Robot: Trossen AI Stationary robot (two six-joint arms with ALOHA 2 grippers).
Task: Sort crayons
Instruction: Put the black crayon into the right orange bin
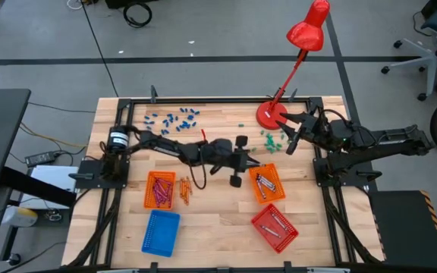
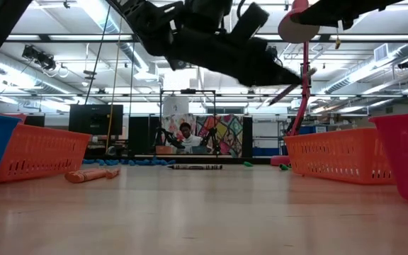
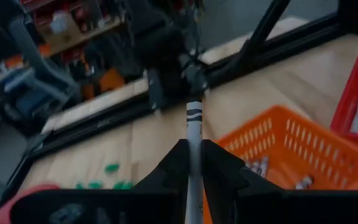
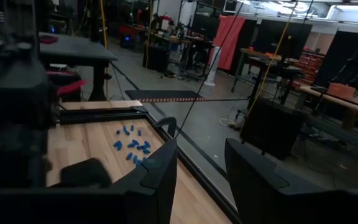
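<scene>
My left gripper (image 1: 250, 161) hangs above the table's middle, shut on a grey crayon (image 3: 193, 124), just left of an orange basket (image 1: 267, 182) that has grey crayons in it. In the low view the crayon (image 2: 294, 85) sticks out past the fingers, well above the table. Loose blue crayons (image 1: 173, 117) lie at the far left, green ones (image 1: 268, 139) near the lamp, and orange ones (image 1: 184, 189) beside the left orange basket (image 1: 160, 189). My right gripper (image 4: 201, 168) waits open at the far right, holding nothing. My left gripper pinches the grey crayon between its two fingers, at the crayon's front half (image 3: 193, 152). The crayon slants across the fingers, and its front end (image 3: 193, 112), with dark wrapper marks, reaches out beyond the tips. It is lifted clear of the table.
A red desk lamp stands on its base (image 1: 271, 115) at the far right, close to my right gripper (image 1: 290, 140). A blue basket (image 1: 161, 231) sits near left and a red basket (image 1: 274, 226) near right. A black frame rims the table.
</scene>
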